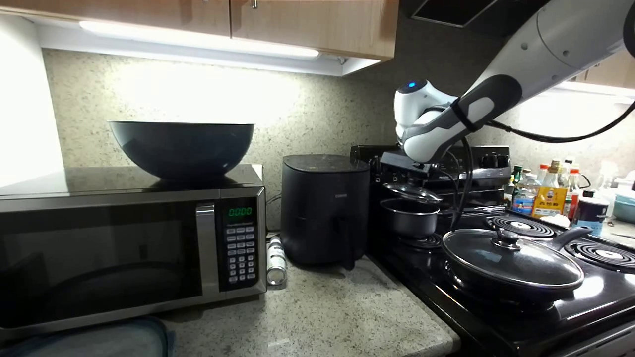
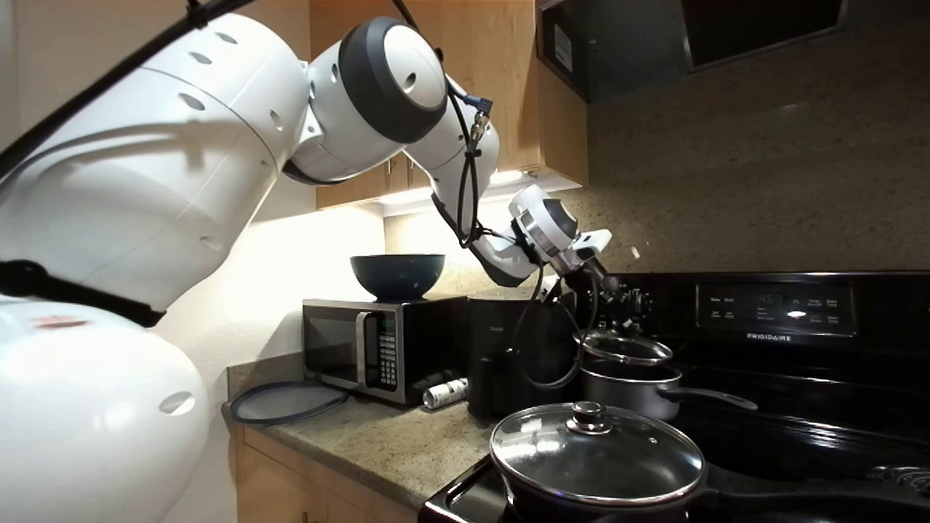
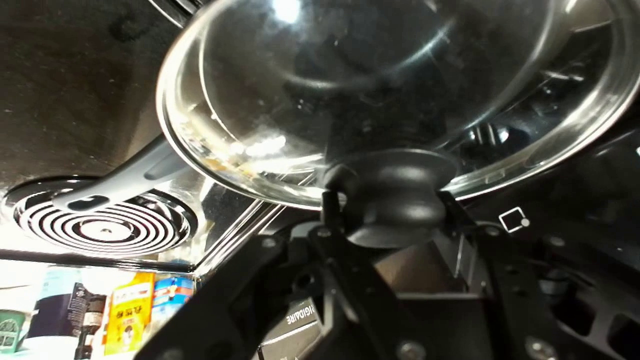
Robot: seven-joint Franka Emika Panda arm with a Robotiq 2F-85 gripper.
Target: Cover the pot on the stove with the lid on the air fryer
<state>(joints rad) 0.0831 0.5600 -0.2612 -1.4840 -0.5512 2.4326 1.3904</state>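
Lid (image 1: 408,191) kinda crooked just above the little pot (image 1: 412,221) on the stove (image 1: 421,267), knob (image 3: 397,185) snug in the tool's (image 3: 392,211) grip

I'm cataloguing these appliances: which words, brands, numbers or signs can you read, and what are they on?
"FRIGIDAIRE": back panel of the stove.
"0000", in green: microwave display.
Square outline with a dot at one corner: the same panel, in the wrist view.
Too small, dim or blurred: the stove's clock digits and buttons, microwave buttons, air fryer logo, and writing on the white cylinder, yellow package, bottles and dark canister.
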